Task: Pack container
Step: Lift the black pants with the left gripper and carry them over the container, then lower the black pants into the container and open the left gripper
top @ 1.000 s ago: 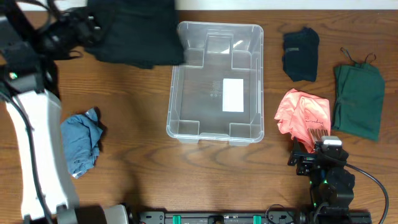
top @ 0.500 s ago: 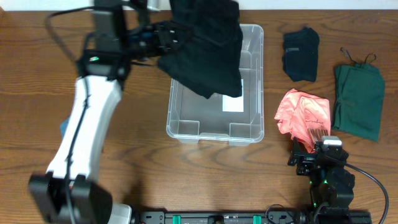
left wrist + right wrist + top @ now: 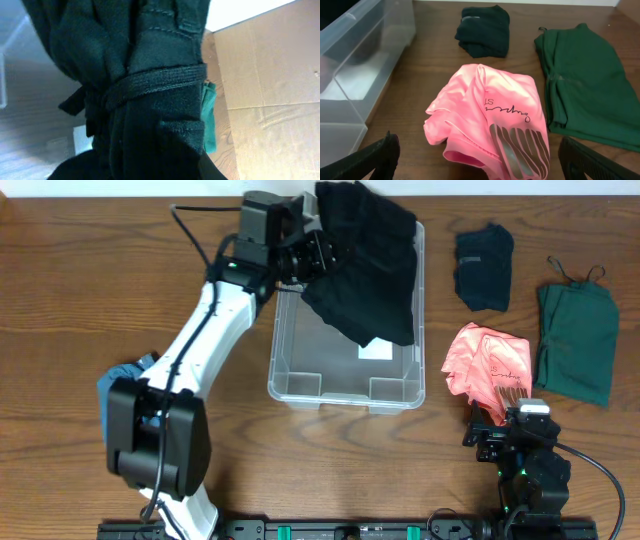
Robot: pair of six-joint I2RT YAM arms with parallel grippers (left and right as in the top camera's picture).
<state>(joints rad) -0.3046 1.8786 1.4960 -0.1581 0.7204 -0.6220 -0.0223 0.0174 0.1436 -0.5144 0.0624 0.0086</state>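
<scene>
Wooden desk (image 3: 60, 300), clothes spread along both ends.

The container (image 3: 345, 402) sits mid-desk, nearer the far edge. As far as its clear base shows, it holds only the white label. Nothing looks packed yet.

Black garment (image 3: 365, 260): the biggest piece, hanging bunched over the container's far right corner. I cannot tell whether its lower edge touches the base.

Green garment (image 3: 577, 345) lies flat by the desk's right edge. Pink top (image 3: 487, 365) is crumpled just beside it, on the container side. Dark folded piece (image 3: 484, 268) is near the far edge, right of the container. Blue cloth (image 3: 122, 377) is by the left edge, partly behind the arm.

Left gripper (image 3: 322, 255) is clamped on the black garment, above the container's far rim. Right gripper (image 3: 505, 398) has its fingers wide apart and empty, low near the front edge, facing the pink top.

My read: the first item is about to go in, and four are left to pack.
</scene>
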